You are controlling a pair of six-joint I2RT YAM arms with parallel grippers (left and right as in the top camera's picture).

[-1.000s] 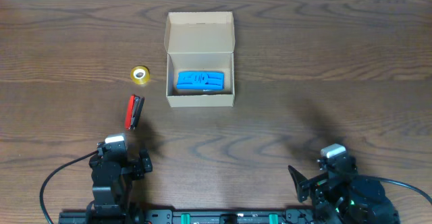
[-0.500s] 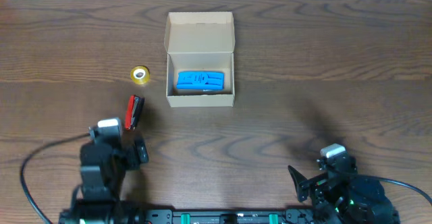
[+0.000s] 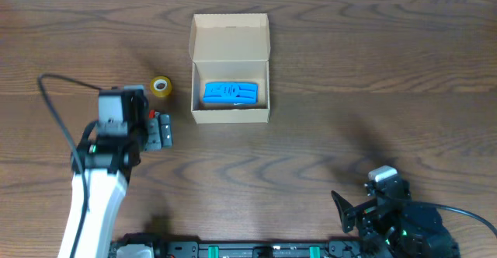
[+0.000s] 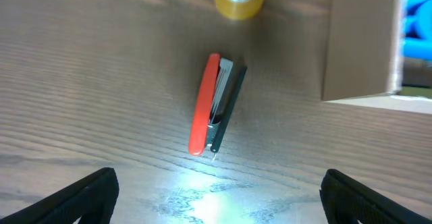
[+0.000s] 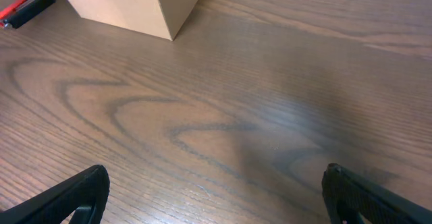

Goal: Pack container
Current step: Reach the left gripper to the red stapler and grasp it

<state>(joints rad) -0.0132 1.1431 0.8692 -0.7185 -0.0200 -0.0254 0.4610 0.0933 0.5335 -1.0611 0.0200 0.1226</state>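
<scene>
Overhead: finds the small rectangular tan cardboard container (image 3: 230, 116) at the far middle of the dark wooden table (image 3: 373, 71), flap lid hinged back, a flat blue plastic piece (image 3: 231, 93) lying inside. Places the left gripper (image 3: 161, 130) near the container's front-left corner, beside it and not touching. Puts a small yellow tape roll (image 3: 161, 85) just beyond that gripper, left of the container. Leaves the right gripper (image 3: 342, 210) well apart from the container, at the near right edge.

Left wrist: looks down between widely spread fingers (image 4: 81, 196) at a slim red-and-black stapler (image 4: 214, 106), lying free on the wood, gripped by nothing. Shows the tape roll beyond it and the container's side wall at upper right.

Right wrist: spread fingers (image 5: 67, 198) again, holding nothing, over bare wood. Catches the container's corner far off at top left.
</scene>
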